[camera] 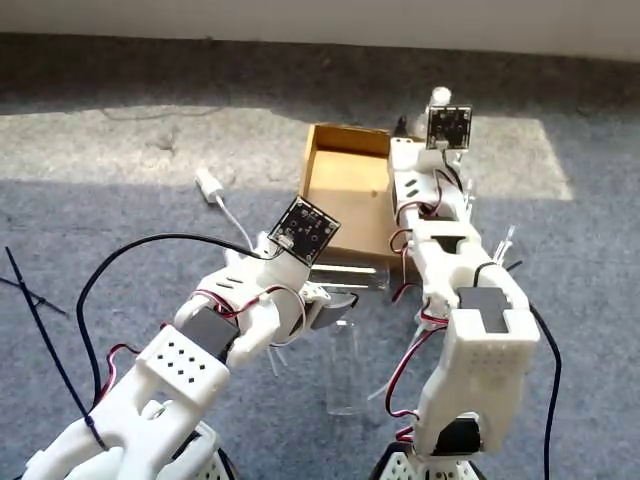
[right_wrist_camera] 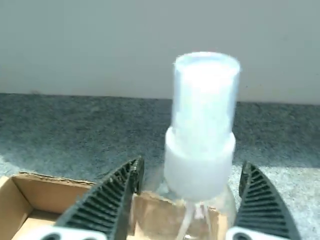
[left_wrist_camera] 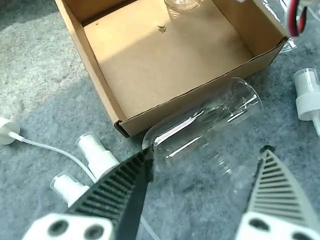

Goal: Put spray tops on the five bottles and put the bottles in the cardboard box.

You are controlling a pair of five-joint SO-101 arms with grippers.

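Note:
The cardboard box [camera: 345, 185] lies at the back of the carpet. A clear bottle [left_wrist_camera: 205, 125] without a top lies on its side against the box's near wall [left_wrist_camera: 200, 97]. My left gripper [left_wrist_camera: 207, 150] hangs open just above it, one finger at each side. At the box's far corner stands a bottle with a white spray top [right_wrist_camera: 202, 120], between the fingers of my open right gripper [right_wrist_camera: 192, 164]; the fingers are apart from it. Loose spray tops [left_wrist_camera: 95, 152] lie beside the box.
A further clear bottle [camera: 343, 368] is on the carpet between the two arms. One spray top with a tube [camera: 210, 185] lies left of the box, another [left_wrist_camera: 307, 95] beside the box's corner. Black cables [camera: 40, 300] trail over the left carpet.

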